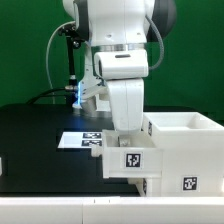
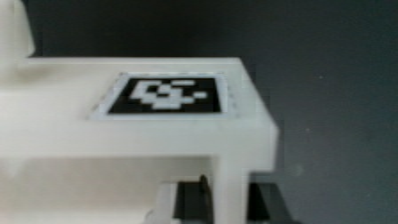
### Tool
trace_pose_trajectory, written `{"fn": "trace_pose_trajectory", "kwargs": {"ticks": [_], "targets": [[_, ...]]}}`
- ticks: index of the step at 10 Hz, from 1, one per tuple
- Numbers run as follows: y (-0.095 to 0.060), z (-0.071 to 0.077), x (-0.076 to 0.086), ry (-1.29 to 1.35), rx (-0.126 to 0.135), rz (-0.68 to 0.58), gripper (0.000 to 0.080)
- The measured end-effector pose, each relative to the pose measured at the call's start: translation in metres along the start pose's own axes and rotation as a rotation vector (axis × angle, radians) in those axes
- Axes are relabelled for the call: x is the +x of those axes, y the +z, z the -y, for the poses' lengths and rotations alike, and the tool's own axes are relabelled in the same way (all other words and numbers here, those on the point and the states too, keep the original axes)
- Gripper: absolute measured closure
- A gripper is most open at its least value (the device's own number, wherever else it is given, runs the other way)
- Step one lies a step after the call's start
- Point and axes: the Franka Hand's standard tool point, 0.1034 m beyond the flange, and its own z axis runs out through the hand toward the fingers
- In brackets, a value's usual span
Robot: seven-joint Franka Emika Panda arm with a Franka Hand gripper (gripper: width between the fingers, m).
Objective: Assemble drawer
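The drawer's large white casing (image 1: 185, 140) stands at the exterior view's right, with a tag (image 1: 188, 183) on its front. A small white tray (image 1: 130, 162) with a tag on its face sits against the casing's left side. My gripper (image 1: 125, 134) comes down from above and is shut on the tray's wall. In the wrist view the tray (image 2: 107, 140) fills the left and lower part of the frame, with its tag (image 2: 166, 95) on top. The gripper (image 2: 226, 200) has its dark fingers (image 2: 187, 203) on either side of a thin white wall. A second tray cannot be made out.
The marker board (image 1: 82, 140) lies flat on the black table (image 1: 30, 135) behind the tray. A black post with cables (image 1: 68, 60) stands at the back left before a green backdrop. A white table edge (image 1: 60, 210) runs along the front.
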Motion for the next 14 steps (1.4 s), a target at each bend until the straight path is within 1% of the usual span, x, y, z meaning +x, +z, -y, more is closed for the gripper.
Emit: {"fn": "trace_pose_trajectory", "kwargs": {"ticks": [1, 2, 3, 4, 6, 7, 9, 10, 12, 14], "targets": [[0.0, 0.0, 0.0, 0.0, 0.0, 0.0, 0.0765], [0.0, 0.001, 0.0, 0.0, 0.006, 0.001, 0.0765], [0.0, 0.003, -0.002, -0.001, 0.044, 0.009, 0.0765], [0.0, 0.002, -0.002, -0.001, 0.04, 0.007, 0.0765], [0.0, 0.003, -0.002, -0.001, 0.04, 0.007, 0.0765], [-0.001, 0.003, -0.001, -0.043, 0.04, 0.007, 0.0765], [-0.001, 0.008, 0.001, -0.057, 0.047, 0.009, 0.0765], [-0.003, 0.008, 0.0, -0.059, 0.051, 0.012, 0.0765], [0.001, 0.013, -0.001, -0.077, 0.061, 0.012, 0.0765], [0.002, 0.016, -0.003, -0.084, 0.065, 0.011, 0.0765]]}}
